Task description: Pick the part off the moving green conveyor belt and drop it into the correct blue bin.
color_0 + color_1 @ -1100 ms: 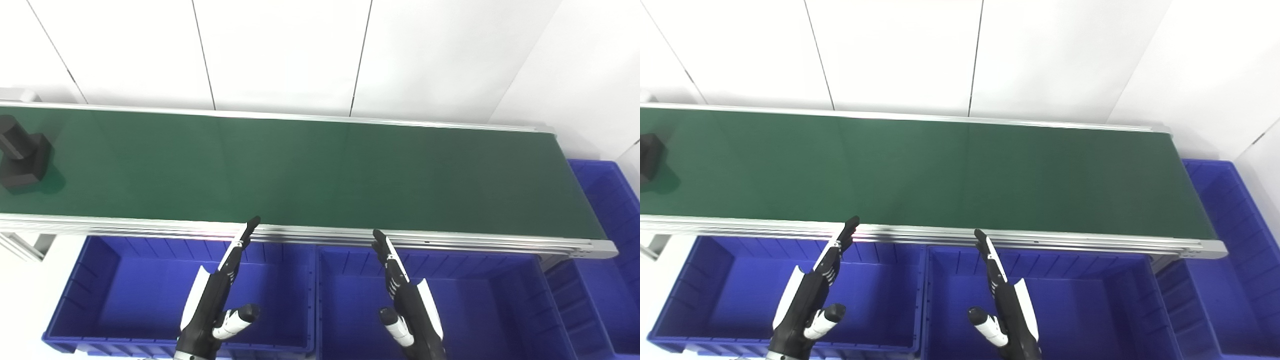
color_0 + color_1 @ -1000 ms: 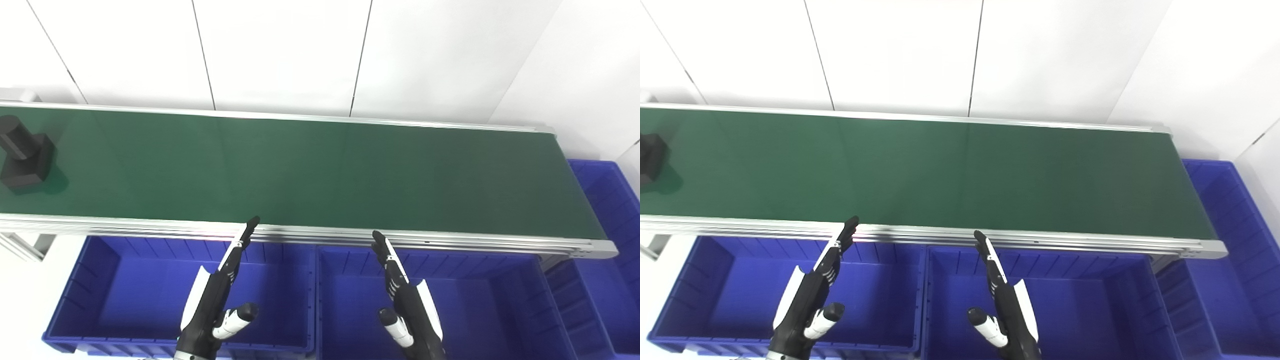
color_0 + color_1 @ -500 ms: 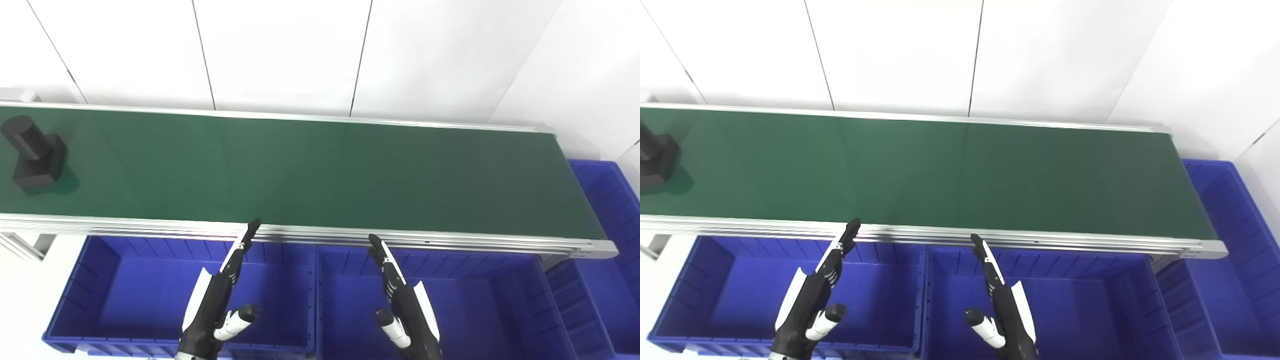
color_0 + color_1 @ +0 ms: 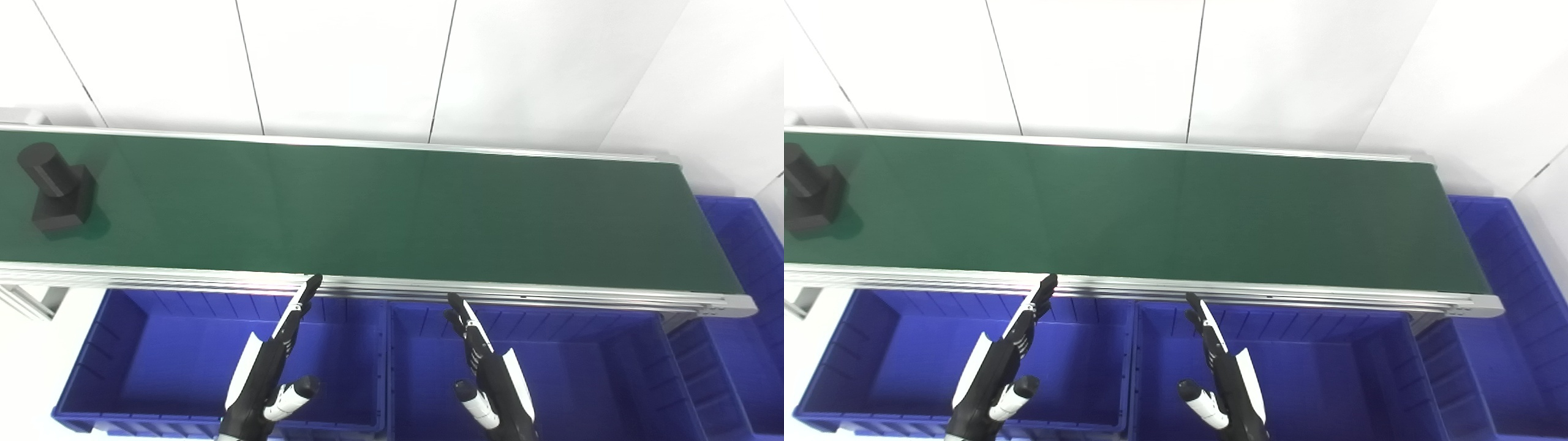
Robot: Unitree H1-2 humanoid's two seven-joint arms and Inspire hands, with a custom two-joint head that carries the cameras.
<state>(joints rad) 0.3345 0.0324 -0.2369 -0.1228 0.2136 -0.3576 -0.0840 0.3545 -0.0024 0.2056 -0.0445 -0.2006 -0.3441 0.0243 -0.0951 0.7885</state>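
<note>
Left eye view. A green conveyor belt [image 4: 392,208] runs across the frame between aluminium side rails. A black part [image 4: 58,196], a cylinder rising from a blocky base, stands on the belt near its left end, closer to the near rail than to the far one. Below the near rail lie the left blue bin [image 4: 153,361] and the middle blue bin [image 4: 582,373]; a third blue bin [image 4: 744,257] sits past the belt's right end. The left hand [image 4: 269,367] hangs over the left bin, fingers straight and spread from the thumb, holding nothing; its fingertips reach the near rail. The right hand [image 4: 490,373] hangs over the middle bin, likewise extended and empty.

Right eye view. The part [image 4: 811,196] appears at the belt's extreme left, cut slightly by the frame edge. Both hands, left [image 4: 998,367] and right [image 4: 1228,373], show flat, outstretched fingers, well apart from the part.
</note>
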